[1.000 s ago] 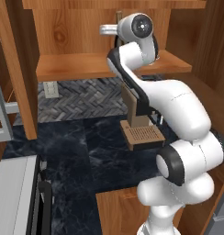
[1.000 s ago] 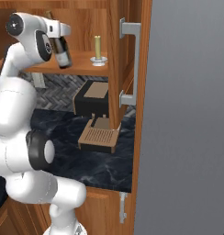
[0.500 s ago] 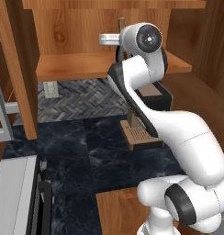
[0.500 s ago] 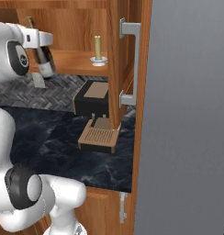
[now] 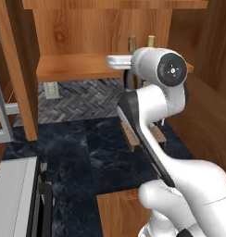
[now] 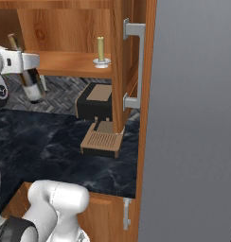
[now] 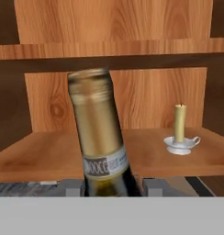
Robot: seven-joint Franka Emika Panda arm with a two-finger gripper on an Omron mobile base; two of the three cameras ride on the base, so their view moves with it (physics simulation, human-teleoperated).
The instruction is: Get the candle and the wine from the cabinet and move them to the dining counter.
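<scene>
While one candle [image 7: 180, 130] stands on the cabinet [image 7: 146, 156] shelf, the pincer [image 7: 113, 187] grips one wine [image 7: 99, 147].

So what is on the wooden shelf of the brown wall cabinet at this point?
On the wooden shelf, a pale yellow candle in a small white holder stands at the right. The dark glass wine bottle with gold foil neck, held in the gripper, hides the shelf's middle.

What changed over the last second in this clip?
The end effector, shut on the dark gold-necked glass wine bottle, drew it out leftward and lower, clear of the wooden cabinet shelf. The pale candle in its white dish stayed on the shelf.
</scene>
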